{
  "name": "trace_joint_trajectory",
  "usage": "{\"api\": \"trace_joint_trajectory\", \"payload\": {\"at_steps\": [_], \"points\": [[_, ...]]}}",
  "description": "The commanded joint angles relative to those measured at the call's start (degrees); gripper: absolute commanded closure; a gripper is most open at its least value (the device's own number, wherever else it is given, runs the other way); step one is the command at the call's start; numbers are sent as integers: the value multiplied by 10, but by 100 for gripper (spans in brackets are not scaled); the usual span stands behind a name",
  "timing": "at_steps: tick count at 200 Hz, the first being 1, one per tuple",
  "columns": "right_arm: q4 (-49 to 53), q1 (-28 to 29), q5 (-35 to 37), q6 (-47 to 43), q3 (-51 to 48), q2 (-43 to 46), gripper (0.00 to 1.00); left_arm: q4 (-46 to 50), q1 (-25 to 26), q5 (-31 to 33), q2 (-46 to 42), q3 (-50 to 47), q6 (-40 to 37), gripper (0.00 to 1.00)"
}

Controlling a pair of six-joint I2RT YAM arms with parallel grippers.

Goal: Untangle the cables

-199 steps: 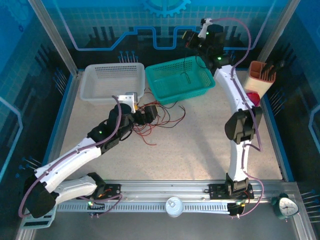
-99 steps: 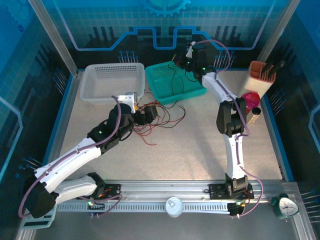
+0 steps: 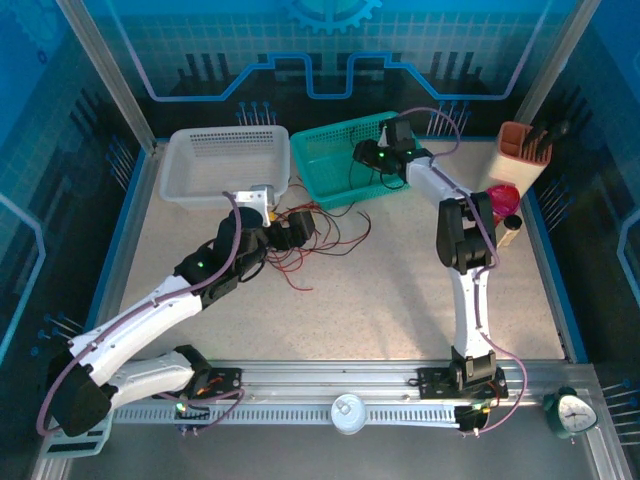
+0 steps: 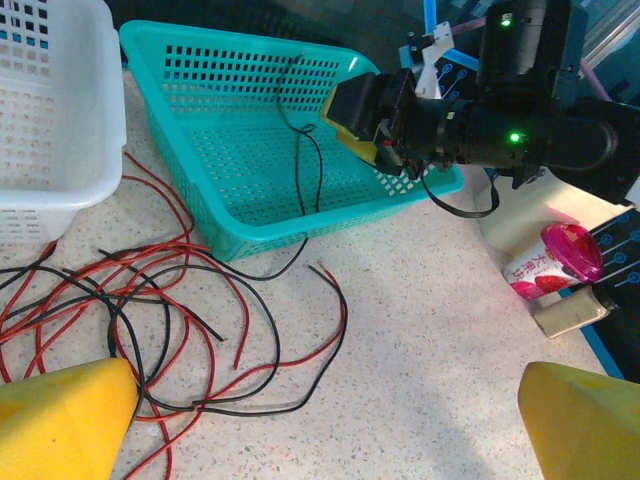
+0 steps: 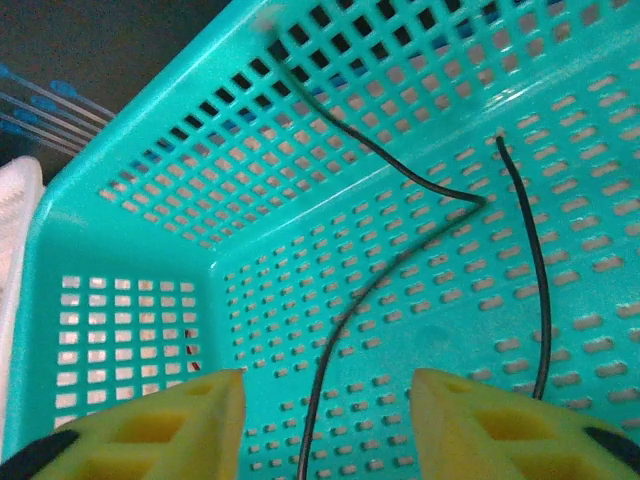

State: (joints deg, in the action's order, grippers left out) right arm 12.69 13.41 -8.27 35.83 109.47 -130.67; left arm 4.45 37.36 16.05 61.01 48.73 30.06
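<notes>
Cables (image 3: 325,240), red and black, lie tangled on the desk (image 3: 400,300) just ahead of the left fingers (image 3: 300,228), while the right fingers (image 3: 362,155) hang over the teal basket (image 3: 320,190). The white basket (image 3: 190,185) holds no cable that you can see. On the left wrist, the left fingers (image 4: 70,420) are spread wide, holding nothing, and a black cable (image 4: 300,170) lies in the teal basket with its tail over the rim. On the right wrist, the right fingers (image 5: 160,425) are parted and that strand runs between them unpinched. This looks like the drop-off, so lift straight up without snagging it.

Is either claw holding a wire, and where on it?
Nothing is held: the left gripper and right gripper are both open, and a black cable lies loose in the teal basket.
</notes>
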Motion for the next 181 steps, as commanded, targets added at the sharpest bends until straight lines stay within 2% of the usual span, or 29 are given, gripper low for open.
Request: {"api": "trace_joint_trajectory", "payload": {"at_steps": [1,35,70,102,138,181], "points": [[14,-6,13,-44,0,70,41,9,3,-8,-13,22,11,1],[40,-8,2,-78,36,106,32,19,3,-6,-11,32,5,1],[33,-8,-5,-78,2,183,32,29,3,-7,-9,35,7,1],[5,-6,-21,-42,-126,296,34,42,3,-4,-11,25,13,1],[-32,11,-23,-4,-333,424,35,51,3,-9,-21,9,18,1],[-25,62,1,23,-494,477,37,115,3,18,-19,4,21,1]]}}
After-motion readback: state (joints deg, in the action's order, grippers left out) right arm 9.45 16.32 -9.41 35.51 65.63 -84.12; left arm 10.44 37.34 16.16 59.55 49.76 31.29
